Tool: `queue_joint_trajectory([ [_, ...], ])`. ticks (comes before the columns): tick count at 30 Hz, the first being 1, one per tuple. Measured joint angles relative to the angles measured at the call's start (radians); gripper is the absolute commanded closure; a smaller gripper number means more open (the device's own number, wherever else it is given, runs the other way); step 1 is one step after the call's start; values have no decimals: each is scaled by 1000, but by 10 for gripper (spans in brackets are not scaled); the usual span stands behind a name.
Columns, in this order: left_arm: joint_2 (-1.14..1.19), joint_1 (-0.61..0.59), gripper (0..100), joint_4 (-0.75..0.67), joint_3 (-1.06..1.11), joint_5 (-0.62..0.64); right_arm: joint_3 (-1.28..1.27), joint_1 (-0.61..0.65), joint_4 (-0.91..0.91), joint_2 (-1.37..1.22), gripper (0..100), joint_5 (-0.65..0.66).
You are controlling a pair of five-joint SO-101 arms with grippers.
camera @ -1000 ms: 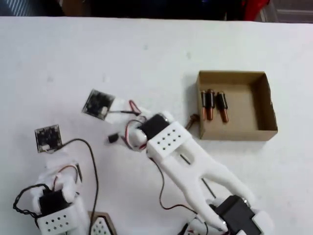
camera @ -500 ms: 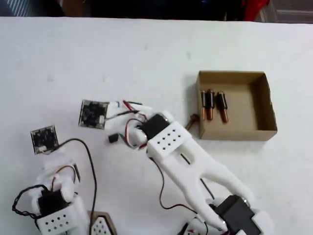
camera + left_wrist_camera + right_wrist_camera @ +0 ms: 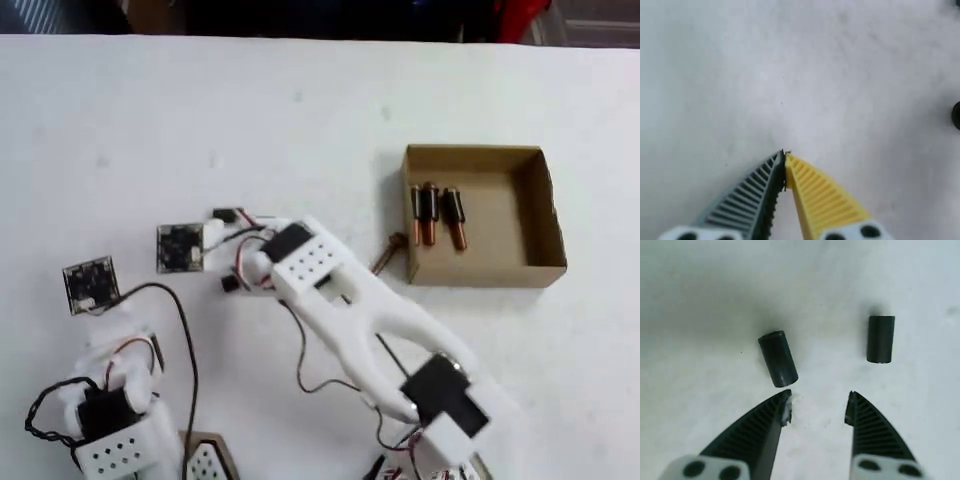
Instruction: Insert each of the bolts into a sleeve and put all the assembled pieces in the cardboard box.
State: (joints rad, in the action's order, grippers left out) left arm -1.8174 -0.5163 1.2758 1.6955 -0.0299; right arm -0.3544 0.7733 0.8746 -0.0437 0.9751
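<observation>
In the right wrist view, two black sleeves lie on the white table ahead of my open right gripper [image 3: 817, 407]. One sleeve [image 3: 778, 358] is just beyond one fingertip and the other sleeve [image 3: 880, 338] is farther off; nothing sits between the fingers. Seen from above, my right arm [image 3: 310, 265] stretches to the table's middle, with a black sleeve [image 3: 230, 283] beside its head. A copper bolt [image 3: 390, 248] lies against the outside of the cardboard box [image 3: 540, 215], which holds three assembled pieces [image 3: 436, 214]. My left gripper [image 3: 785, 156] is shut over bare table.
My left arm [image 3: 105, 425] sits at the table's near left corner with a black cable looping around it. Two small camera boards [image 3: 180, 247] [image 3: 90, 283] on wires hang over the table left of the right arm.
My right arm has swung to the left, away from the box, carrying its camera board with it. The left arm has barely moved.
</observation>
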Motion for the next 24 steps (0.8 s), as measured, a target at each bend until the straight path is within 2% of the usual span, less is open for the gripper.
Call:
queue_joint_trajectory([
  [12,0,-8,977,0,0,3,61,78,0,-66,840,3],
  [18,0,-61,977,0,0,0,61,80,0,-69,840,3],
  [24,0,-63,977,0,0,0,61,86,0,-69,840,3],
])
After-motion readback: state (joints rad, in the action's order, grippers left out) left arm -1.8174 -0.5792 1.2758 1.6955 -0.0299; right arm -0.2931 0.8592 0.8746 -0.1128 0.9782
